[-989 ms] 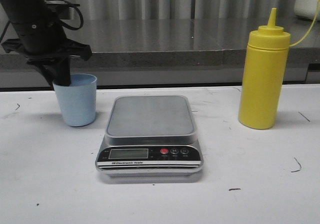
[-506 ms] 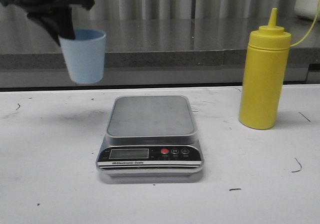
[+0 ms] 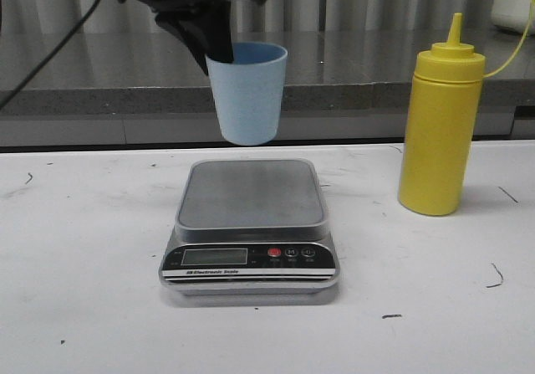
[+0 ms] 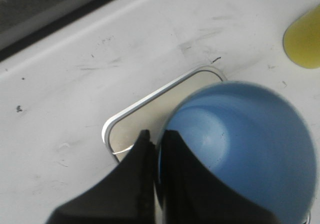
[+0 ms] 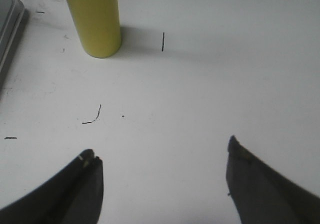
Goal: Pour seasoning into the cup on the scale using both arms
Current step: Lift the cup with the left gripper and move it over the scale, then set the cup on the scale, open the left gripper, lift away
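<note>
Gripping the cup by its left rim, one finger inside and one outside, the left gripper holds it in the air above the far part of the scale. Right of the scale stands the bottle, upright on the table. The right gripper hangs spread wide over bare tabletop, near side of the bottle.

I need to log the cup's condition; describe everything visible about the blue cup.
The cup is a small pale blue tapered tumbler, plastic-looking, no handle, empty inside. It hangs upright in the air above the scale, touching nothing below. The left gripper pinches its rim, one finger inside, one outside.
</note>
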Motion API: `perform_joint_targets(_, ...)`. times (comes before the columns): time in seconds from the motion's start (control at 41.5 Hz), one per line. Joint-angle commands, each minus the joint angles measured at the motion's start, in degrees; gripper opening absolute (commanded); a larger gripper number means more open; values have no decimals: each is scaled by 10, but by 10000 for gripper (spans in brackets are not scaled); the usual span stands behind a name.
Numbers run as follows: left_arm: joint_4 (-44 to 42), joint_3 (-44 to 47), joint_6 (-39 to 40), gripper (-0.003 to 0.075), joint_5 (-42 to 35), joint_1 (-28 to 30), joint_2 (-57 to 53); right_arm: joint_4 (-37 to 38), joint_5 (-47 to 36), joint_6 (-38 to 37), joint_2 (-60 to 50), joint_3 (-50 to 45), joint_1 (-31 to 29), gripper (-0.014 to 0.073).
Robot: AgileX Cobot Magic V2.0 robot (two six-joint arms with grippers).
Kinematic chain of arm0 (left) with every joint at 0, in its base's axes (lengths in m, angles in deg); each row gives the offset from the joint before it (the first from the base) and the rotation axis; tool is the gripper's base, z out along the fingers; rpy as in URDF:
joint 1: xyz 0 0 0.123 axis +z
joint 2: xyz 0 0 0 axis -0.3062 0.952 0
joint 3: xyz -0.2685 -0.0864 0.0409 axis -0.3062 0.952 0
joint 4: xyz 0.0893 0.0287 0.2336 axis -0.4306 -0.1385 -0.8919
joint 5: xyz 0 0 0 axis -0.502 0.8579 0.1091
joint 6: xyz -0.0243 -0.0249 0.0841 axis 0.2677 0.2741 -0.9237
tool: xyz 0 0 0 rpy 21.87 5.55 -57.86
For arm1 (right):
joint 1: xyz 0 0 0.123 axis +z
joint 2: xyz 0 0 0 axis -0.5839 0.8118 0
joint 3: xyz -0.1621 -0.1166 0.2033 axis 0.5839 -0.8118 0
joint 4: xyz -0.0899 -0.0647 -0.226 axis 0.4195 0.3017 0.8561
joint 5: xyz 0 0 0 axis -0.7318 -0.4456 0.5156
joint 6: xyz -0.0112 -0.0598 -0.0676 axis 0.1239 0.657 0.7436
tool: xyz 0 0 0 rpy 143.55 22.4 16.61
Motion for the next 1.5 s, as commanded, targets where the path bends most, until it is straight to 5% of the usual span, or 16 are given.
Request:
perform_joint_targets(0.0,19,-19,5,-20,-36,-4,-12,4,-32,4,4,17,-4,538)
perform_joint_targets(0.386,19,-19,5,-4,-24,-4,22,4,-32,4,4,17,-4,538)
perform_joint_targets(0.482,22,-19,5,95,-24,-4,22,4,-32,4,4,17,-4,538)
perform_joint_targets(0.627,22,-19,6,348,-22,-4,21,4,-32,4,4,17,-4,538)
perform_joint_targets(0.724,22,-19,6,431,-18,-4,7,4,-32,4,4,17,-4,538)
perform_joint_targets(0.989,-11,-1,6,421,26,-4,-108,4,-32,4,4,17,-4,538)
perform_joint_targets(1.471,-34,310,54,421,-42,-4,-456,4,-32,4,4,17,-4,538)
